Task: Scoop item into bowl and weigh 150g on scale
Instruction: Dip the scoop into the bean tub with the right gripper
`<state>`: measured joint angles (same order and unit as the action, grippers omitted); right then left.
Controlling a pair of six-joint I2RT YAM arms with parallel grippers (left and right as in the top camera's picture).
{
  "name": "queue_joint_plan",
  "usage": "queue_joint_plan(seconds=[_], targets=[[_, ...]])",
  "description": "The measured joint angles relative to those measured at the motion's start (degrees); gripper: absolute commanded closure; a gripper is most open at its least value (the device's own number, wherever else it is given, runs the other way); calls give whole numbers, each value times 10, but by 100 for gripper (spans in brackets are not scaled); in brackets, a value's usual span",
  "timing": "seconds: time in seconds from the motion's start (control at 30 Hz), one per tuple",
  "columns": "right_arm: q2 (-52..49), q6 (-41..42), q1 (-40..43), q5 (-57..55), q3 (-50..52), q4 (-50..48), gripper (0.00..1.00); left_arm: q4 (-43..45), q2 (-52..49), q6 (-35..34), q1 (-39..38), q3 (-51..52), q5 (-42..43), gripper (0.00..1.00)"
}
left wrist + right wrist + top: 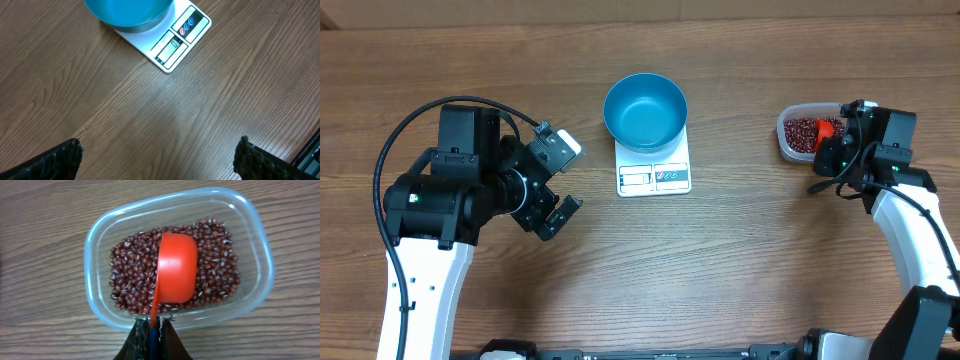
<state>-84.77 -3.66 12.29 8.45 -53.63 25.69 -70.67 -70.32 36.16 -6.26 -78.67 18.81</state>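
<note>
Jaws of right gripper (152,326) clamped on red measuring cup (177,267) handle over beans (129,275); left gripper (158,161) jaws wide apart, empty.

1. Our left arm sits at the left of the table, wrist turned so the left gripper (566,181) faces the table's middle.
2. Its jaws stand wide apart and empty; the dark fingertips (60,162) show only at the wrist view's bottom corners.
3. Our right arm reaches along the table's right side, elbow bent.
4. The right gripper (152,330) is clamped tight on the thin handle of the red-orange measuring cup (176,270).
</note>
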Motion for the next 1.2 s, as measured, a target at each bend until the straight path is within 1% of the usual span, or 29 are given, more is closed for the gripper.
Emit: queue_joint_plan(seconds=[0.33,0.77,1.2], targets=[[-12,62,9,45,-1,-1,96,0,0,0,0,0,0,0],[-45,160,108,205,-1,-3,96,0,0,0,0,0,0,0],[-58,234,179,319,-4,-14,96,0,0,0,0,0,0,0]])
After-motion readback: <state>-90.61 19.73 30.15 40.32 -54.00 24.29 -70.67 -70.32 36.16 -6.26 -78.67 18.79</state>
